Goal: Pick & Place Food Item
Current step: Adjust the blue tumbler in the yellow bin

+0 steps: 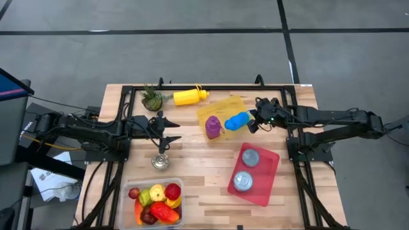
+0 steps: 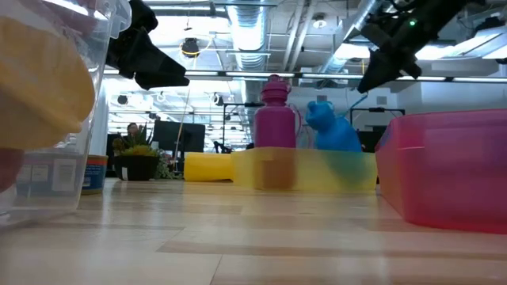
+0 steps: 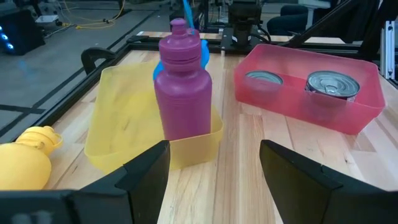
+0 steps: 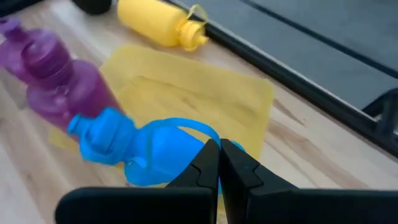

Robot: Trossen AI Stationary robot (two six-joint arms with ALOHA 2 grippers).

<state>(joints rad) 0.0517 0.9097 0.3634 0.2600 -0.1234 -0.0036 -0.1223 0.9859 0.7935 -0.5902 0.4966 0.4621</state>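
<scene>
Right pincer (image 1: pixel 254 122) hangs over the yellow tray (image 1: pixel 220 112), fingers pressed together; in its wrist view the tips appear to meet at the blue bottle (image 4: pixel 146 149) just ahead, though actual contact is unclear. Purple bottle (image 1: pixel 213 126) stands upright in the tray, just beyond the blue one. Left pincer (image 1: pixel 167 131) waits spread above the worktop (image 1: pixel 204 185), a metal can (image 1: pixel 160 161) close beside it.
</scene>
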